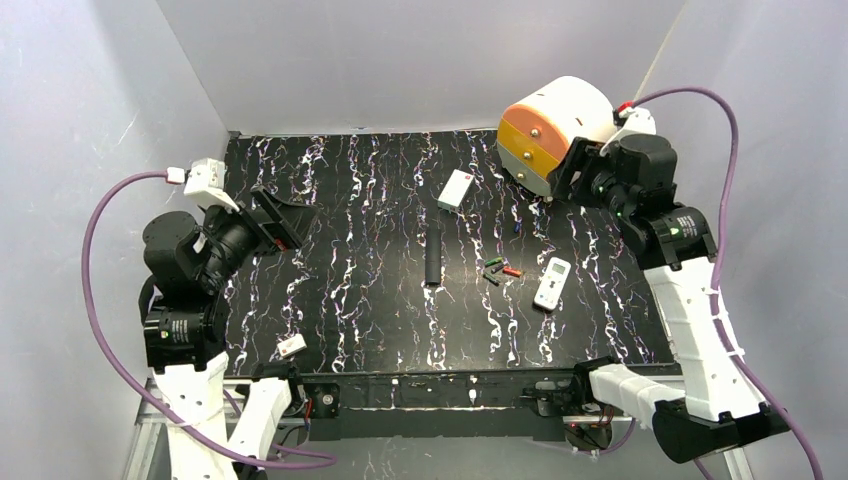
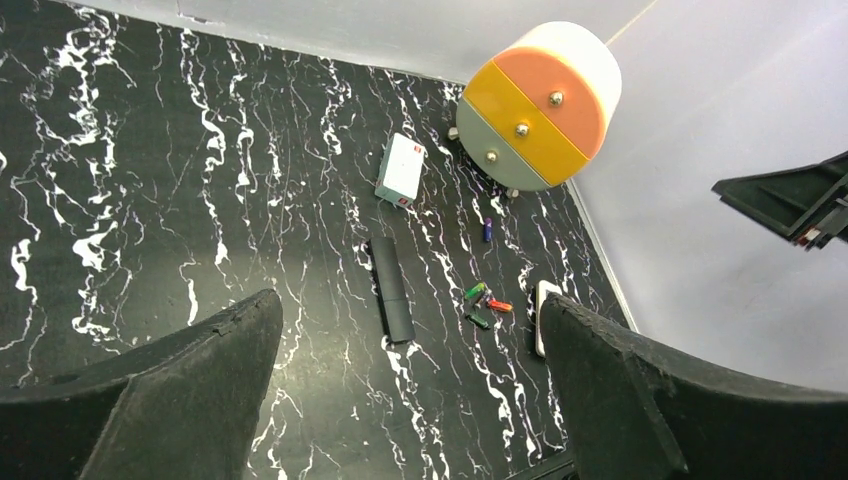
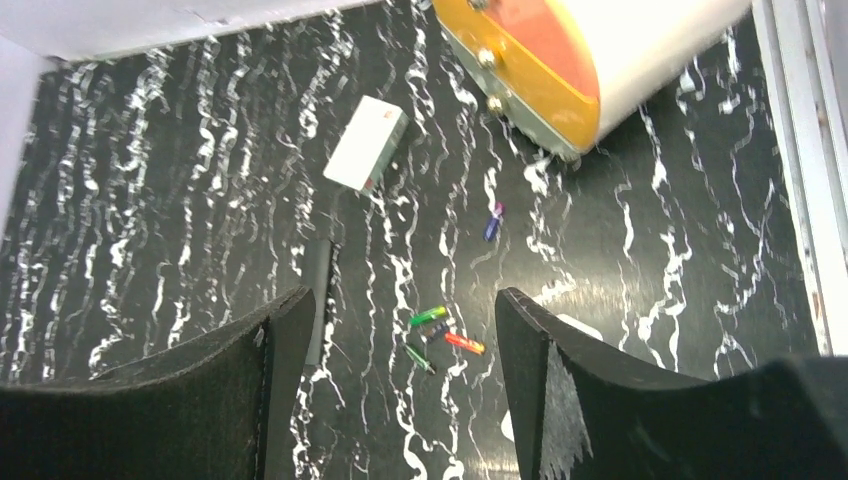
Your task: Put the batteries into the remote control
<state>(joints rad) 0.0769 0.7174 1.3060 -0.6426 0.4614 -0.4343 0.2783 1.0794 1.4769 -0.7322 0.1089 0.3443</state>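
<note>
**Colour log**

Surface (image 1: 350, 300): black, veined white like marble. Batteries (image 1: 500, 268): green, red, dark. Stray cylinder (image 3: 493, 222): purple-blue. Remote control (image 1: 552, 283): white. Box (image 1: 456, 189): white, red mark. Bar (image 1: 433, 253): plain black. Drum cabinet (image 1: 550, 125): cream shell, front banded salmon, amber, grey-green.

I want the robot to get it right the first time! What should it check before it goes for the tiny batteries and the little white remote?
1. Hands free: the left gripper and right gripper are both open and hold nothing: ok.
2. Batteries within easy pick: the tiny green, red and dark cylinder batteries lie loose on the black marbled table, near the remote but not touching it: ok.
3. Battery bay facing up: the small white oblong remote control lies with its screen and buttons up: not ok.
4. Bay cover off: the back is hidden: cannot tell.
5. Nothing on top of the batteries: the long black bar lies apart from them: ok.
</note>
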